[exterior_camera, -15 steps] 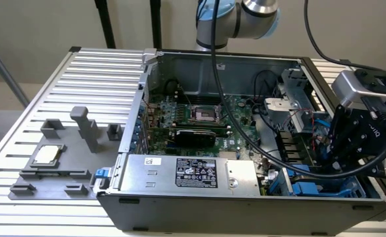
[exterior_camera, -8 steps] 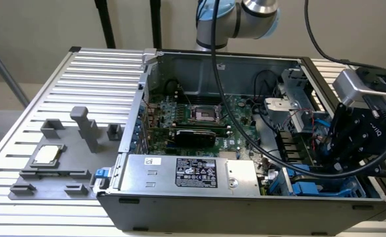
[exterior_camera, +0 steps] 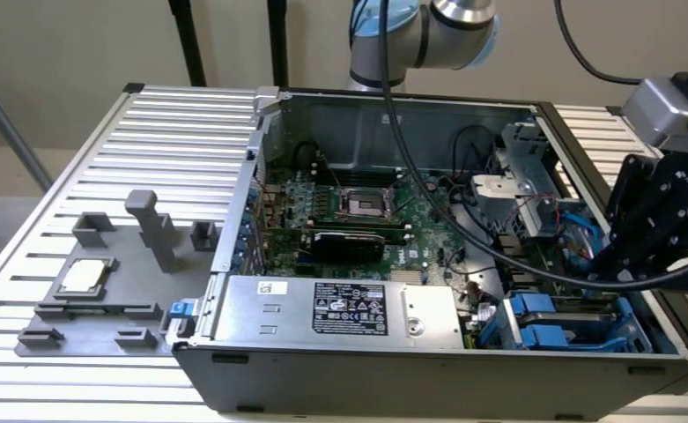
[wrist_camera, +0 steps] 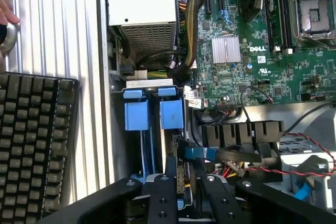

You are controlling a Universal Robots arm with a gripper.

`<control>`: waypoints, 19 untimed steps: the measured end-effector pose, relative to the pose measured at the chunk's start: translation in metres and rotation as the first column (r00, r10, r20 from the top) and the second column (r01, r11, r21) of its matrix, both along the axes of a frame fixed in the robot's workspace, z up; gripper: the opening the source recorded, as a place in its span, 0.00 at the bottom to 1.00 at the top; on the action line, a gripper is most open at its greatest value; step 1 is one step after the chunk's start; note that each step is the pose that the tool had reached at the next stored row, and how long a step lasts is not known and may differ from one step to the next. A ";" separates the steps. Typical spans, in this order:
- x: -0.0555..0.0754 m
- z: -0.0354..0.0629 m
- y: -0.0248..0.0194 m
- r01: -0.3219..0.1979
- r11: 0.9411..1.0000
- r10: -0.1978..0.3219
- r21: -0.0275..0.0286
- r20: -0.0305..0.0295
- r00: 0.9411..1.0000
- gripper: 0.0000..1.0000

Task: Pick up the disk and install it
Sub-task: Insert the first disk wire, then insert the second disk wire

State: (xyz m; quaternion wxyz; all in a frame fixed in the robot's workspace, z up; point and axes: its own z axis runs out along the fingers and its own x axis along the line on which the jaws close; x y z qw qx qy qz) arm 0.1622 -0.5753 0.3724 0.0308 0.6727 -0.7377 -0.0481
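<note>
- Here the gripper [wrist_camera: 184, 182] hangs inside the open computer case [exterior_camera: 356, 374], over the drive bay
- Its jaws stand slightly apart and grasp nothing
- The disk [wrist_camera: 152, 114] sits in the bay, blue frame visible, just beyond the fingertips

exterior: high, oblique, whole computer case [exterior_camera: 438, 264] | wrist: close, downward | shared: blue drive bay [wrist_camera: 152, 114]
</note>
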 end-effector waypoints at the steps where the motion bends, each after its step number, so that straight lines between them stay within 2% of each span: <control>1: 0.000 0.0046 0.0000 0.000 1.000 0.000 0.000 0.000 1.000 0.25; 5: -0.003 0.0177 0.0000 0.000 1.000 0.000 0.003 0.001 1.000 0.25; 9: -0.013 0.0177 0.0005 0.000 1.000 0.000 0.003 0.001 1.000 0.25; 13: -0.013 0.0169 0.0041 0.000 1.000 0.000 0.003 0.001 1.000 0.25; 19: -0.010 0.0095 0.0047 0.001 1.000 -0.001 0.003 0.001 1.000 0.25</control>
